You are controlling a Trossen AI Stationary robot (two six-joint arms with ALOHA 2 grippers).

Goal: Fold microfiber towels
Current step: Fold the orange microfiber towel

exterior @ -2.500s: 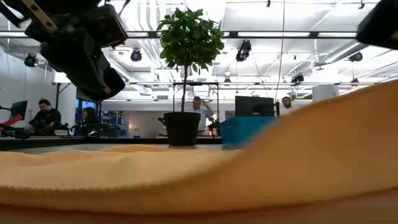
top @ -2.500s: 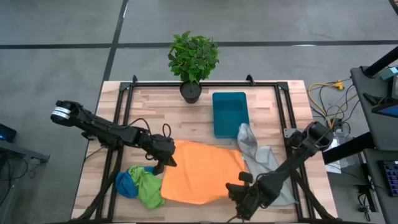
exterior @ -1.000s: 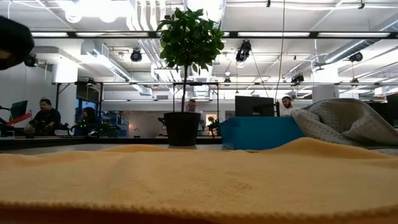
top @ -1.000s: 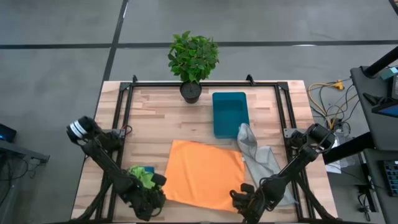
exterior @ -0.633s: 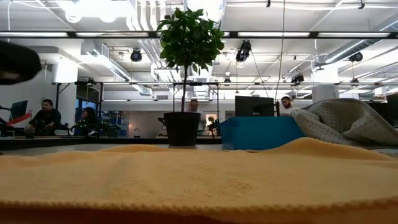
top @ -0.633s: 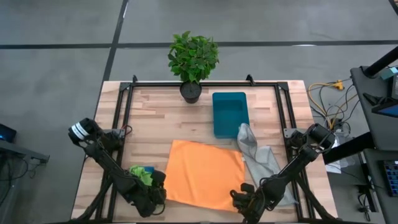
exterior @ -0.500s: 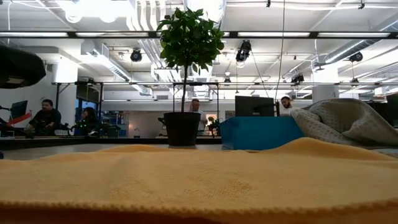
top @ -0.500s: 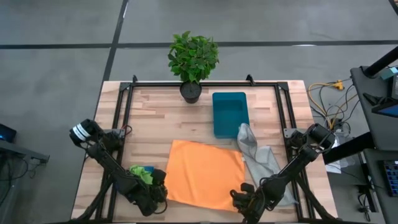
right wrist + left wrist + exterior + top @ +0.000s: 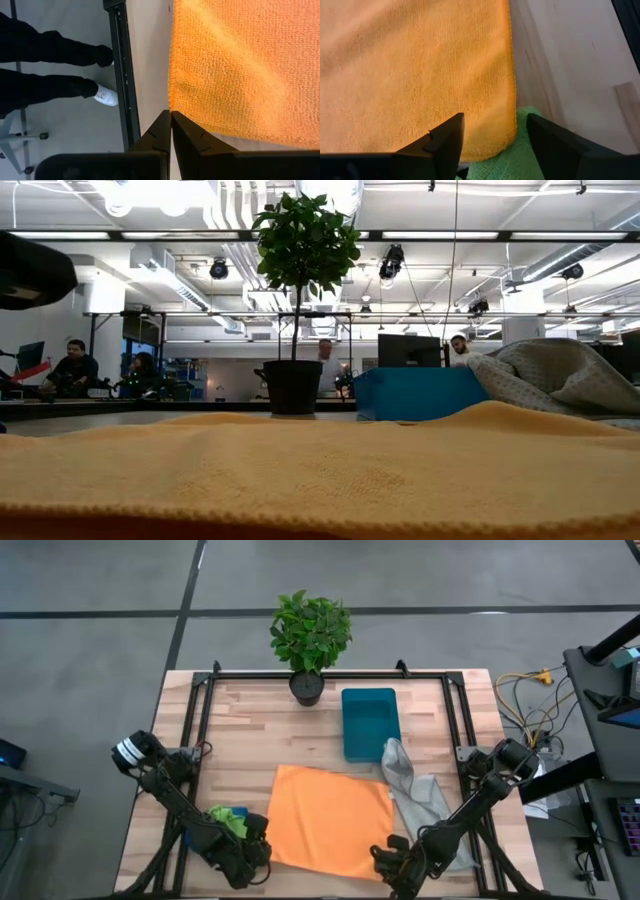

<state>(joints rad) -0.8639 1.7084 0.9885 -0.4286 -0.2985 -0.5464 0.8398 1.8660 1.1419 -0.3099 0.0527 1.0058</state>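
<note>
From above, a wooden worktop [image 9: 250, 730] on grey floor carries a potted plant [image 9: 310, 635], a teal bin [image 9: 370, 723], and the orange towel [image 9: 330, 820] spread flat between the grippers.

At table height, an open office with seated people lies beyond.

The left gripper [image 9: 492, 137] stands open, empty, at the orange corner above the green towel [image 9: 512, 155].

The right gripper [image 9: 171, 131] is closed on the orange towel's corner.
</note>
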